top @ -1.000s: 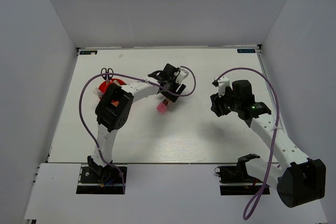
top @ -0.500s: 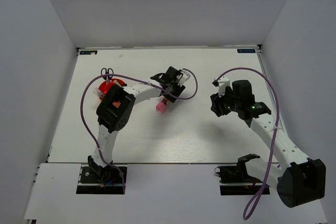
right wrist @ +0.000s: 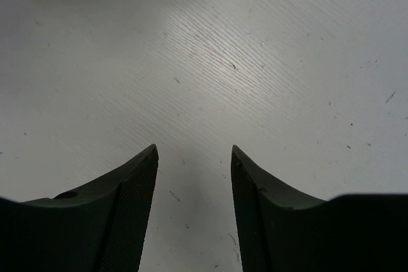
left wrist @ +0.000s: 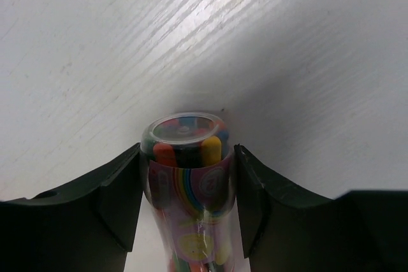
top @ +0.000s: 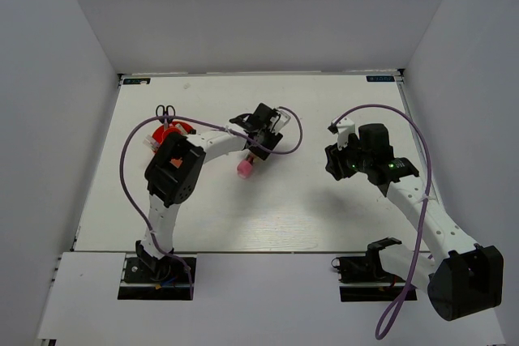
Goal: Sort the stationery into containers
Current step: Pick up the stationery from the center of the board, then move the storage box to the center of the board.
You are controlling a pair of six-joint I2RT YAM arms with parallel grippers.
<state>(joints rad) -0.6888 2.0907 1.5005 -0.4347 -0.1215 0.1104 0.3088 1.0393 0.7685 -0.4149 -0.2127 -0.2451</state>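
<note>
Left arm bent out over the white table (top: 308, 216), right arm hunched low at the right side.
The left gripper (left wrist: 187, 157) is closed partway onto the pink cylindrical plastic tube (left wrist: 189, 186), which it holds at mid-table; the right gripper (right wrist: 194, 157) stands half open and empty.

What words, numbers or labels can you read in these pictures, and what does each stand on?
None can be read for certain.
On the pink tube: a round printed mark, too blurred to read.
The left label, at the far-left corner of the table: too small to read.
The right label, at the far-right corner: too small to read.
</note>
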